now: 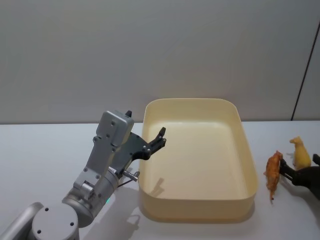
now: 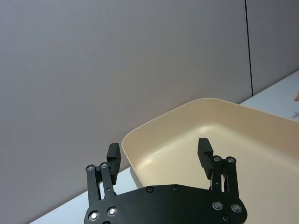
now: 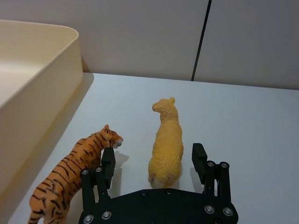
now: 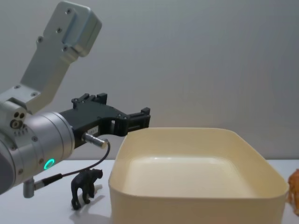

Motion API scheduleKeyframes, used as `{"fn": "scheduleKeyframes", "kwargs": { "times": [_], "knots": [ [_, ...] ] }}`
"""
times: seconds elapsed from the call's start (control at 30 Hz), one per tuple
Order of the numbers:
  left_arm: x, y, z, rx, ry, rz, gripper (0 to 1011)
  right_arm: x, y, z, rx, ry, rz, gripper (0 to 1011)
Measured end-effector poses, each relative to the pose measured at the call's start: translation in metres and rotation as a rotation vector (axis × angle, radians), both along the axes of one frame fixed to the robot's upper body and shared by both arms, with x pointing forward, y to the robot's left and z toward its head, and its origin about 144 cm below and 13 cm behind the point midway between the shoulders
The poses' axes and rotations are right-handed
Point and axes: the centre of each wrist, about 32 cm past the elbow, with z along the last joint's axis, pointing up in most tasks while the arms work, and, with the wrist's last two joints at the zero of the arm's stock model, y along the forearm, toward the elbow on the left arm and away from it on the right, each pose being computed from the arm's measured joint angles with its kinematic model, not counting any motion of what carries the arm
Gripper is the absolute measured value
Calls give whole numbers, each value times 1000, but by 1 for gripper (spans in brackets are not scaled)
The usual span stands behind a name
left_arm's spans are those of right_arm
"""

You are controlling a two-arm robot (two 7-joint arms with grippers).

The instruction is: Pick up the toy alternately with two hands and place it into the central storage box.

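Yellow toy within right gripper; left gripper seemingly above box.

I see a white bench here; behind it rises a plain grey wall, with one thin dark seam toward the bench's right end

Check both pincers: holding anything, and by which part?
Nothing is held. The left pincer gapes empty over the storage box rim; right pincer is open astride the yellow animal, at its rump, gaps both sides.
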Motion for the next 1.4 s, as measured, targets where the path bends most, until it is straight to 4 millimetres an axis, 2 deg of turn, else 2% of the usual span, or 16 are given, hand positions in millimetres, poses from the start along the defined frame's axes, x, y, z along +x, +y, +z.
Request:
{"fn": "scheduleKeyframes", "kwargs": {
  "times": [0.1,0.3,0.67,0.7,0.77,0.87,0.97,1.4],
  "knots": [
    [0,0,0,0,0,0,1002,7,2,-3,-1,7,4,1001],
    [0,0,0,0,0,0,1002,17,6,-5,-4,14,10,886],
    [0,0,0,0,0,0,1002,25,10,-8,-7,22,17,570],
    [0,0,0,0,0,0,1002,26,10,-8,-7,22,17,510],
    [0,0,0,0,0,0,1002,27,10,-8,-7,23,18,475],
    [0,0,0,0,0,0,1002,28,11,-8,-8,24,19,355],
    [0,0,0,0,0,0,1002,28,11,-8,-8,24,20,327],
    [0,0,0,0,0,0,1002,25,11,-2,-17,-40,13,327]
  ]
}}
